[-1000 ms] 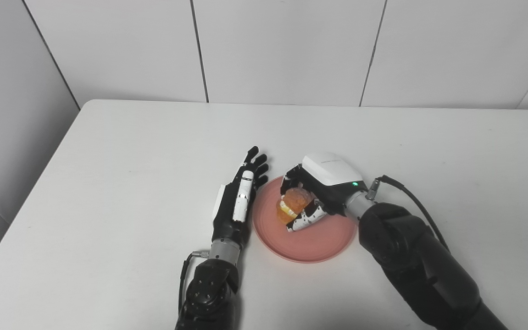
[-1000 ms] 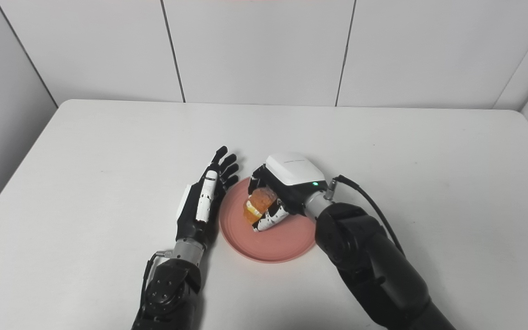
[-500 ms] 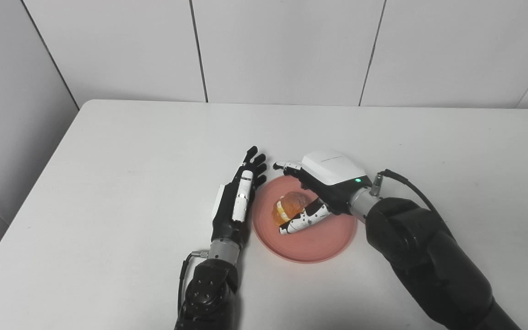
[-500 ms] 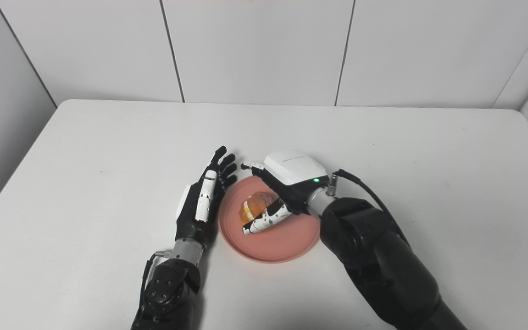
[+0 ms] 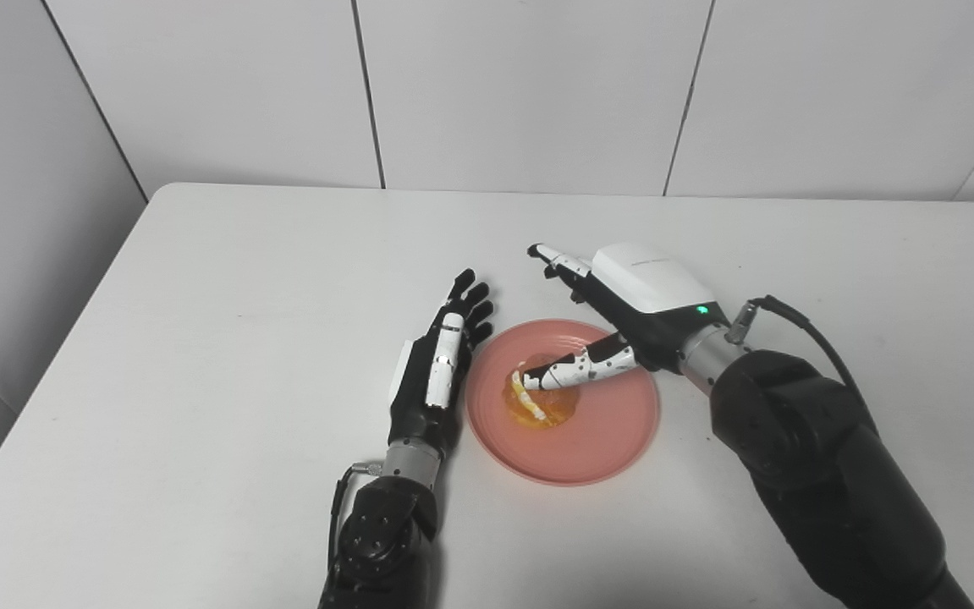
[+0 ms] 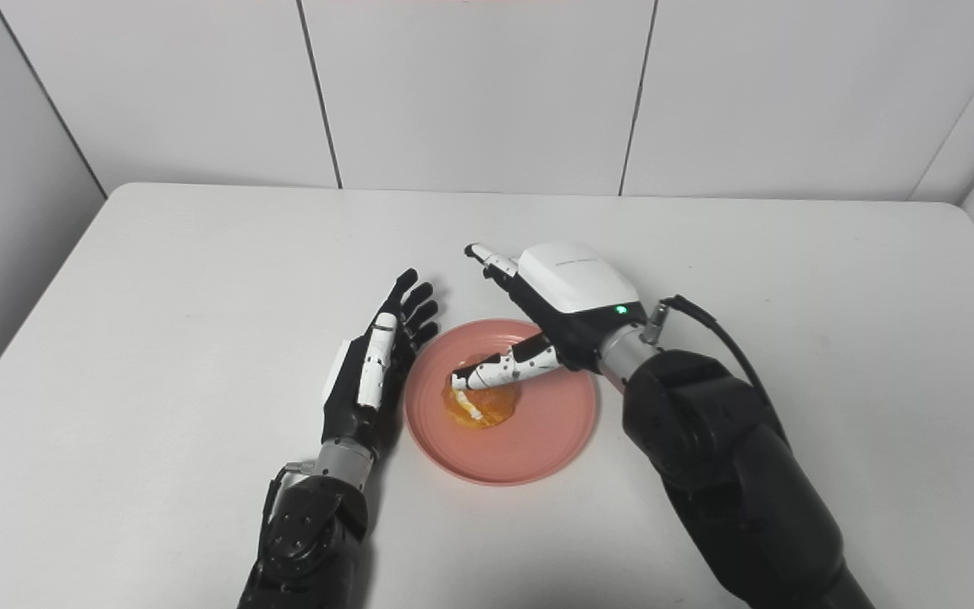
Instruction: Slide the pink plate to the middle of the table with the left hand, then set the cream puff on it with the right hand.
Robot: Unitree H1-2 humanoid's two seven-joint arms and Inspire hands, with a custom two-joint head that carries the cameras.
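Right eye view: room's right wall; left shows less of it.

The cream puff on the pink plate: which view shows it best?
Neither is clearly better. In both views the cream puff lies on the pink plate, and the open right hand covers its top edge with its thumb.
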